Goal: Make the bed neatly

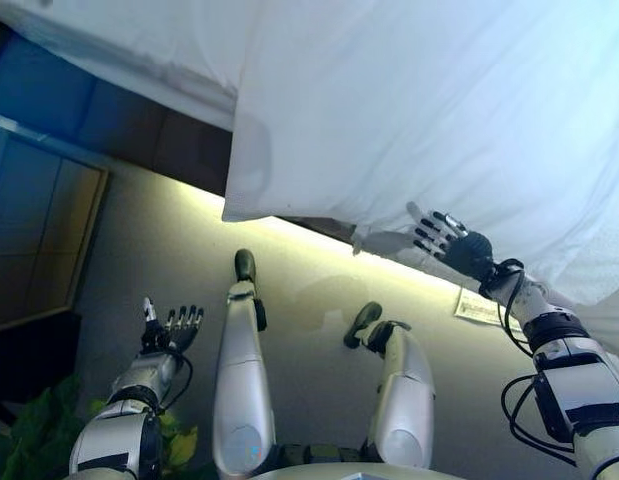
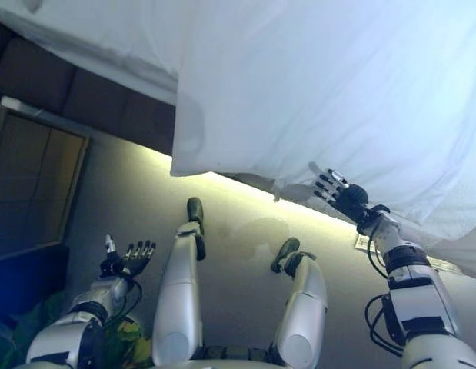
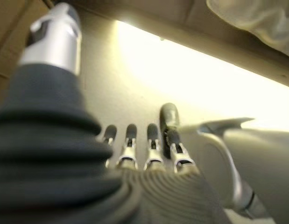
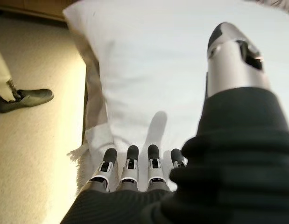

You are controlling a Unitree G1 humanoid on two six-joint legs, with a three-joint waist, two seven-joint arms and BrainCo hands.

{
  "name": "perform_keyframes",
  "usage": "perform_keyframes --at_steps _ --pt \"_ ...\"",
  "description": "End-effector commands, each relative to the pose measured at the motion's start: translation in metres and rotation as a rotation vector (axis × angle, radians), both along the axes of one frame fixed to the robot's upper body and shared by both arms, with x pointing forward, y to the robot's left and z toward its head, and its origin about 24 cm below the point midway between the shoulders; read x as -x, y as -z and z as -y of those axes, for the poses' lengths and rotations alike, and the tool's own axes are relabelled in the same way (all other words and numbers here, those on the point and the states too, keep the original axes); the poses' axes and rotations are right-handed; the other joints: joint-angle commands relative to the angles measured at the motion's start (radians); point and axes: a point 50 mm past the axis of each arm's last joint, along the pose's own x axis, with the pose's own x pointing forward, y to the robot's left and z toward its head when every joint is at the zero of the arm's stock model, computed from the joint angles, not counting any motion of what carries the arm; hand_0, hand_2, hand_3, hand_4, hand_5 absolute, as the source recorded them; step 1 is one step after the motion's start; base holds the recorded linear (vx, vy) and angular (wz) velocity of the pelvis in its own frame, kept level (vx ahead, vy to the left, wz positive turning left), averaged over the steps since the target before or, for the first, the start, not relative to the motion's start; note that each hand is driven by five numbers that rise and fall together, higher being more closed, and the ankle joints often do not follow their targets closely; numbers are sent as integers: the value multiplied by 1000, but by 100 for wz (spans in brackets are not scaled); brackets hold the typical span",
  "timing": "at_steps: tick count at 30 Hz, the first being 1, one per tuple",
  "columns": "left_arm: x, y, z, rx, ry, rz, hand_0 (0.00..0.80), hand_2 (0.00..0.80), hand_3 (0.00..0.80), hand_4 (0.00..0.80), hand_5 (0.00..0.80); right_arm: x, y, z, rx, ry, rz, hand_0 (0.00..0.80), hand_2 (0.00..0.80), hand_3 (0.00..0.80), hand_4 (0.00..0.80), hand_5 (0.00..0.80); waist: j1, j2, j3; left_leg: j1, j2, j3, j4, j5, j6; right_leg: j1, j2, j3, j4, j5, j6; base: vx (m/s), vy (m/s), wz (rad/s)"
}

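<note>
A white duvet [image 1: 419, 110] covers the bed across the top and right of the eye views, and one corner [image 1: 247, 195] hangs down over the bed's side. My right hand [image 1: 454, 243] is open with straight fingers and reaches up to the duvet's lower edge. In the right wrist view its fingers [image 4: 130, 170] point onto the white cloth [image 4: 153, 70] and cast a shadow there; contact is not clear. A fringed edge [image 4: 81, 156] of another cloth shows beneath the duvet. My left hand [image 1: 171, 328] is open, low at the left over the floor, away from the bed.
The bed's dark base [image 1: 139, 125] runs diagonally, with a bright strip of light on the floor [image 1: 319, 250] below it. A sheet of paper [image 1: 481, 307] lies on the floor by my right arm. A wooden panel [image 1: 39, 230] stands at the left, green leaves [image 1: 29, 430] at the lower left.
</note>
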Motion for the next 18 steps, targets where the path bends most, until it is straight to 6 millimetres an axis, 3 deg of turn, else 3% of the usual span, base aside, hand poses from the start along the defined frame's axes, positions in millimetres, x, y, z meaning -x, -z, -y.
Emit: perform_keyframes --at_steps 1,7,9,16,18 --pt "26 16 -3 -104 70 -102 0 0 0 0 0 7 10 1 -63 35 -3 0 0 0 0 0 2 -10 -52 130 55 10 100 -216 -64 -37 -74 72 -237 228 120 122 -119 -37" --pt "40 31 8 -491 494 -355 0 0 0 0 0 36 51 -3 -19 17 -150 0 0 0 0 0 -34 4 -115 308 54 100 -46 -164 -58 106 -49 36 -378 277 123 151 -111 -22" --pt "50 38 11 -561 622 -409 0 0 0 0 0 57 73 0 12 6 -234 0 0 0 0 0 -50 16 -149 392 50 137 -119 -144 -55 183 -27 16 -451 296 124 207 -101 -22" --pt "84 55 21 -612 833 -506 0 0 0 0 0 129 129 5 0 30 -457 0 0 0 0 0 -80 36 -262 611 31 203 -304 -93 -58 391 54 -20 -633 338 120 247 -131 -19" --pt "98 61 25 -594 906 -547 0 0 0 0 0 158 148 4 -9 42 -547 0 0 0 0 0 -90 38 -305 661 31 221 -341 -80 -59 438 75 -21 -671 345 113 270 -180 -23"
